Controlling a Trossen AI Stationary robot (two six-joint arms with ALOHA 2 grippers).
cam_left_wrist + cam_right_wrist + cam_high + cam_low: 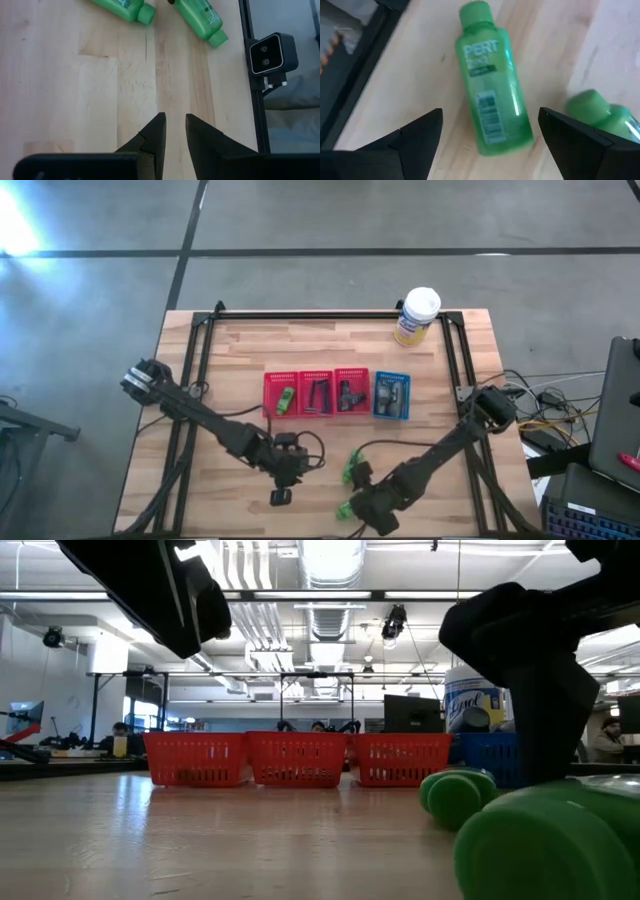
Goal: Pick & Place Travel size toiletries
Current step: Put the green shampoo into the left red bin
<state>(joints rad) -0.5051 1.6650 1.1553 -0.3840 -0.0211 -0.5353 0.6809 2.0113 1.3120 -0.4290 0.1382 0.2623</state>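
Observation:
Two bright green mini bottles lie on their sides near the table's near edge, one [345,510] nearer and one [352,470] farther. My right gripper [362,502] hovers open over the nearer bottle [492,95]. Its fingers stand on either side of the bottle without touching it, and the other bottle [600,112] lies beside it. My left gripper [175,122] waits to their left above bare wood, open by a narrow gap. More toiletries sit in the baskets: a green one [287,401], dark ones [318,396] and grey ones [390,394].
Three red mesh baskets [315,375] and a blue one [392,377] stand in a row mid-table. A big white-and-yellow canister [417,315] stands at the far edge. A small black camera [272,55] sits at the near edge by my left gripper. A dark frame [300,315] rims the table.

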